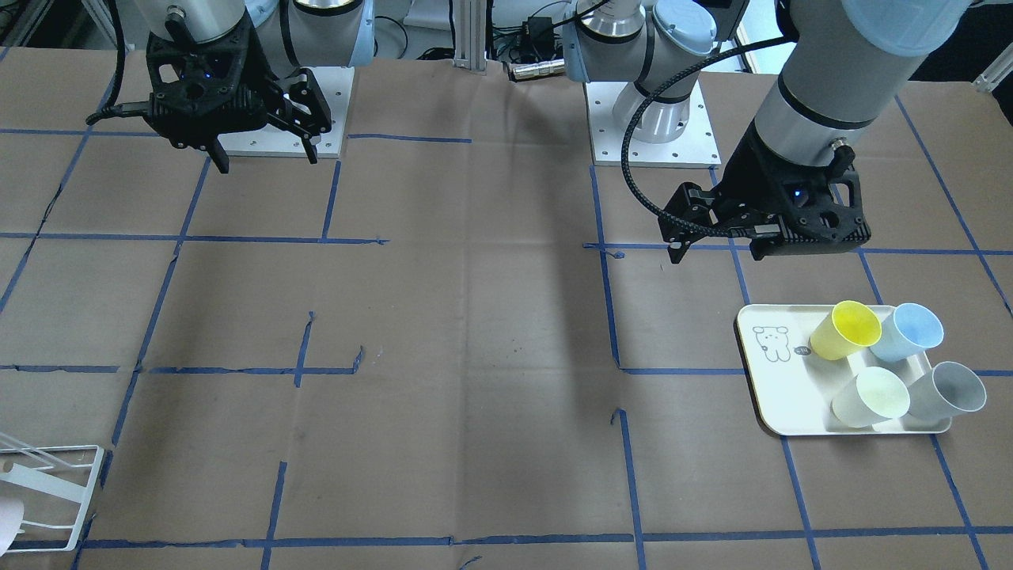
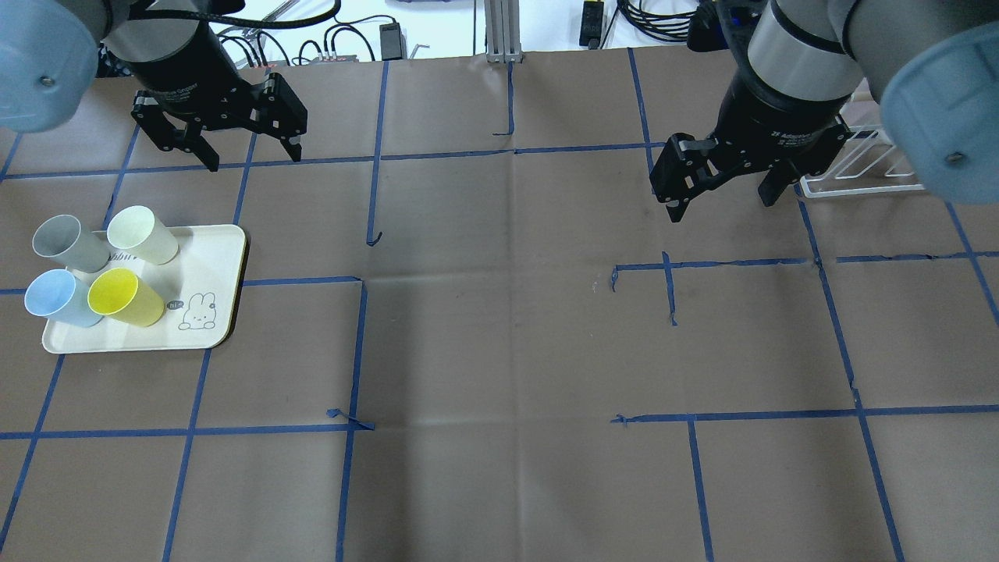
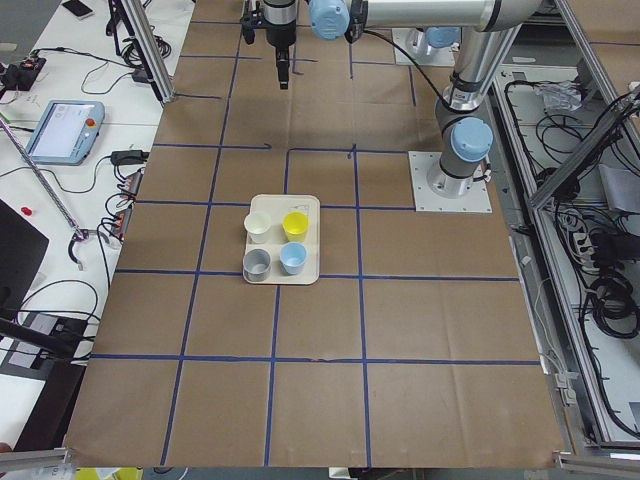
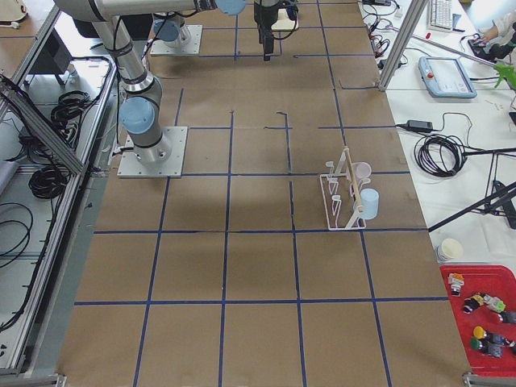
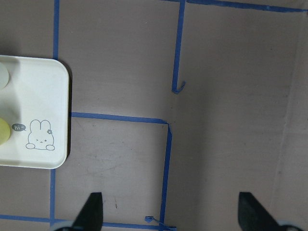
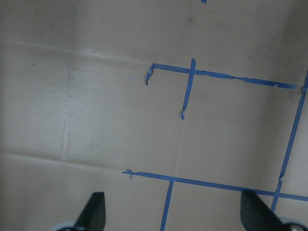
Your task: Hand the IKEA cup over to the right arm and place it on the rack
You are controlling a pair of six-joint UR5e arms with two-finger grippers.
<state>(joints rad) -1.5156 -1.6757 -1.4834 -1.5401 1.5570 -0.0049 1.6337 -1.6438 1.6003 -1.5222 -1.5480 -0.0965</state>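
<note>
Several IKEA cups stand upright on a cream tray [image 2: 211, 312]: yellow [image 2: 125, 297], blue [image 2: 58, 299], grey [image 2: 69, 243] and pale green [image 2: 142, 234]. My left gripper [image 2: 254, 160] hangs open and empty above the table, beyond the tray; in the front view the left gripper [image 1: 715, 255] hangs clear of the tray [image 1: 779, 388]. My right gripper [image 2: 722, 207] is open and empty, high over bare paper. The white wire rack [image 2: 858, 168] stands just to its right, partly hidden by the right arm. The rack [image 4: 343, 197] carries two cups.
Brown paper with blue tape lines [image 2: 499, 343] covers the table. The rack's base [image 1: 55, 495] sits at the table's corner in the front view. Both arm bases stand on white plates [image 1: 653, 131]. A red bin of small items [image 4: 484, 318] lies off the table.
</note>
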